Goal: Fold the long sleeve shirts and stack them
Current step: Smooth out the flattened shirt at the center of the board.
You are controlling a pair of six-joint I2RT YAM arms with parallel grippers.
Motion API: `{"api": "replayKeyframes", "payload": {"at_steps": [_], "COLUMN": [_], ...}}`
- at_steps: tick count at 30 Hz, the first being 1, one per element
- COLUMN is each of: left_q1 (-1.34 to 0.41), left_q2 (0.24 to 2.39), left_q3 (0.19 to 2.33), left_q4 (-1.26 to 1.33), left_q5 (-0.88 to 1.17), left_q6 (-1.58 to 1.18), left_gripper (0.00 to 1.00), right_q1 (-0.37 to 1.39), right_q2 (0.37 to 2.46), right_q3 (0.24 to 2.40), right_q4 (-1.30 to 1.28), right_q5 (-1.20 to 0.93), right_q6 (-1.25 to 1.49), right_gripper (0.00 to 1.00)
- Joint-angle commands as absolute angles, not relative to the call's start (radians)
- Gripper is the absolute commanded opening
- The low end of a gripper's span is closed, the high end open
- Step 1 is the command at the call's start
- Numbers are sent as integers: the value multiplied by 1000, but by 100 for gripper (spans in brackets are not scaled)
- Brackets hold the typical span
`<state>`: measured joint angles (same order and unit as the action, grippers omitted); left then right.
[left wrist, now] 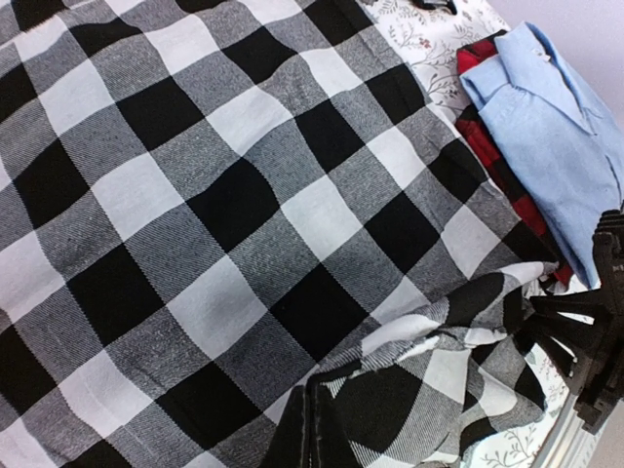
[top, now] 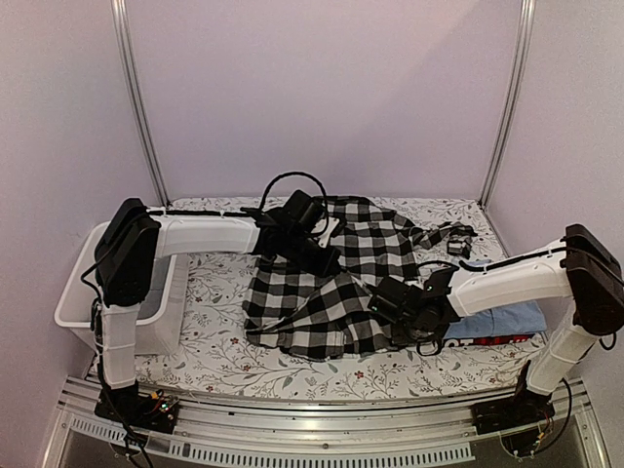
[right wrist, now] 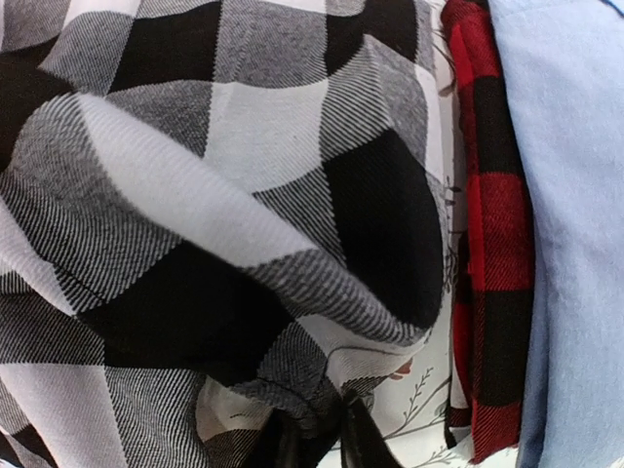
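The large black-and-white checked shirt (top: pixel 327 283) lies rumpled in the middle of the table. My left gripper (top: pixel 325 259) is raised above its middle. In the left wrist view (left wrist: pixel 317 409) its jaws are pressed together at the start of a raised fold of the checked shirt (left wrist: pixel 195 195). My right gripper (top: pixel 388 304) is at the shirt's right edge. In the right wrist view (right wrist: pixel 327 429) it pinches a bunched edge of the checked shirt (right wrist: pixel 244 195). The light blue collared shirt (top: pixel 502 320) lies folded on the red-and-black one (top: pixel 487 340) at the right.
A white plastic tub (top: pixel 76 292) stands at the table's left edge. A sleeve of the checked shirt (top: pixel 448 239) trails toward the back right. The table has a floral cover (top: pixel 214 292). The folded pile lies close beside my right arm (left wrist: pixel 585 341).
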<state>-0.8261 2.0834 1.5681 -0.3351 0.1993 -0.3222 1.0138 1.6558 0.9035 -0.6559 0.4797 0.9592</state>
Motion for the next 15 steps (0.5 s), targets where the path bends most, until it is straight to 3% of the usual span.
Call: {"api": "replayKeyframes", "payload": {"at_steps": [1,5,15], "left_q1": [-816,-819,-891], "left_q2": [2039,2026,1991], "left_q3": [1565,1562,1494], "left_q4": [-351,-360,-387], "left_q5": [211,227,308], "left_q6": [-318,-314,-281], "left_gripper": [0,0,0], "right_q1": [1003,1003,991], "right_q2": [1637,1599,1420], "right_q3": [905,917,784], "right_q4": [-657,-755,-803], "right_q5": [500,530,461], "right_q6": [955,963,969], "right_gripper": [7,0,1]}}
